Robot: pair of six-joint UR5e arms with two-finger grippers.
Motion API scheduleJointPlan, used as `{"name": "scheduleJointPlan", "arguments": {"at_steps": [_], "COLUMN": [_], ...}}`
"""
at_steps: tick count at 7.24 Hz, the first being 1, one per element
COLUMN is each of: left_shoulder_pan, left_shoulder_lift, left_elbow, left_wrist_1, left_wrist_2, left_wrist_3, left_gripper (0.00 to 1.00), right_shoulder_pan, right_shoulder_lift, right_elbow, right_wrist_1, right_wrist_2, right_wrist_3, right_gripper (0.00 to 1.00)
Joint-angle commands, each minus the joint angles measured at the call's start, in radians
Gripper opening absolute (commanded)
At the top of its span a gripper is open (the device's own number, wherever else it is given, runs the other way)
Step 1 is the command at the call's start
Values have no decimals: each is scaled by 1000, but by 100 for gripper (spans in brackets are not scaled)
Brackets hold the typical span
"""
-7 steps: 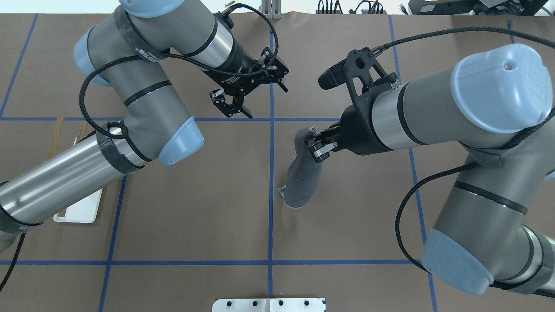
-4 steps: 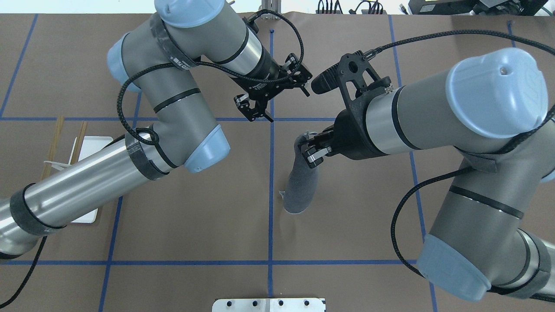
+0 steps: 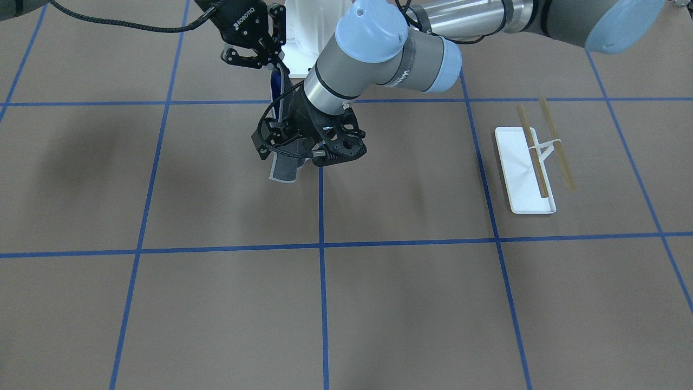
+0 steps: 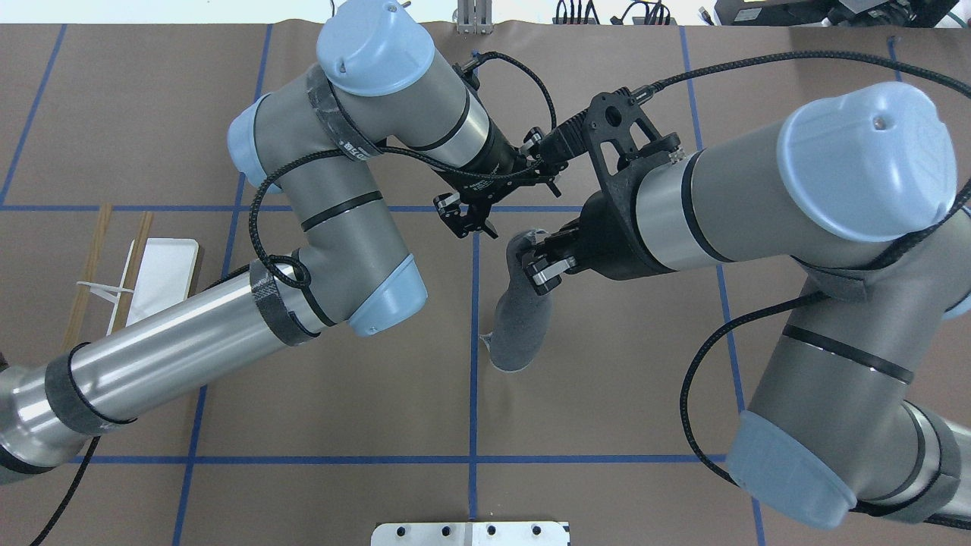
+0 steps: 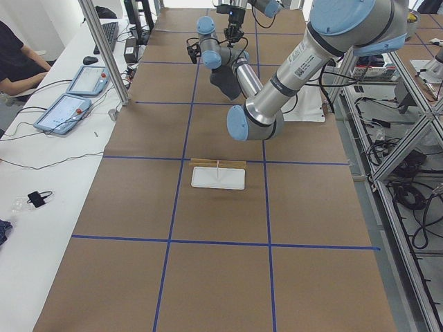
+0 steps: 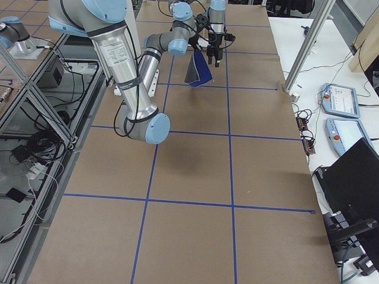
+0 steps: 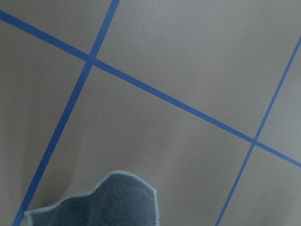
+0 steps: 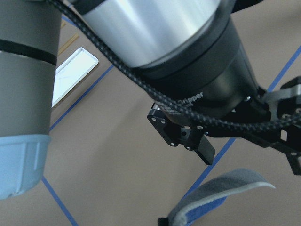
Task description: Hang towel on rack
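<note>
In the overhead view, the towel (image 4: 520,326) hangs near the middle of the brown surface (image 4: 341,425), just at the 3 o'clock side of the central blue tape line (image 4: 473,409). The right end effector (image 4: 540,262) is clamped on the towel's upper end, its fingers pinched on the bunched cloth. From there the towel drapes down in a long fold with its grey side up. The view from the robot's right shows the bright blue side (image 6: 203,74). The stitched lower hem hangs clear of the surface.

The left end effector (image 4: 474,227) sits at about 10 o'clock from the gripped end, close to the towel but apart from it. Its jaws are spread and hold nothing. The right wrist camera shows one of its dark fingers (image 8: 205,149) just above the towel's folded edge (image 8: 221,193).

The rack (image 4: 159,265) stands well apart at 9 o'clock on the surface. Its white base is flat, its two tan rods (image 4: 89,258) are bare, and the left arm's forearm crosses partly over it.
</note>
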Motion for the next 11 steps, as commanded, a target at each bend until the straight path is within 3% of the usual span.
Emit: {"name": "scheduleJointPlan", "arguments": {"at_steps": [1, 2, 4, 5, 8, 10, 11], "left_shoulder_pan": [23, 25, 23, 23, 18, 21, 23], "left_shoulder_lift": [-1, -1, 2, 2, 7, 4, 4], "left_elbow": [6, 6, 4, 0, 0, -2, -2], "left_wrist_1": [2, 0, 2, 5, 5, -3, -6], "left_wrist_2": [23, 23, 23, 23, 23, 32, 49], "left_wrist_3": [0, 0, 2, 0, 3, 11, 15], "left_gripper": [94, 61, 6, 0, 0, 98, 98], "right_shoulder_pan": [0, 0, 0, 0, -2, -3, -3], "right_shoulder_lift": [-1, -1, -4, -4, -10, -10, -9], "right_elbow": [0, -2, 0, 0, 1, 0, -2], "right_wrist_1": [0, 0, 0, 0, 0, 0, -2], "right_wrist_2": [1, 1, 2, 2, 7, 7, 8], "right_wrist_3": [0, 0, 0, 0, 0, 0, 0], "right_gripper": [0, 0, 0, 0, 0, 0, 0]}}
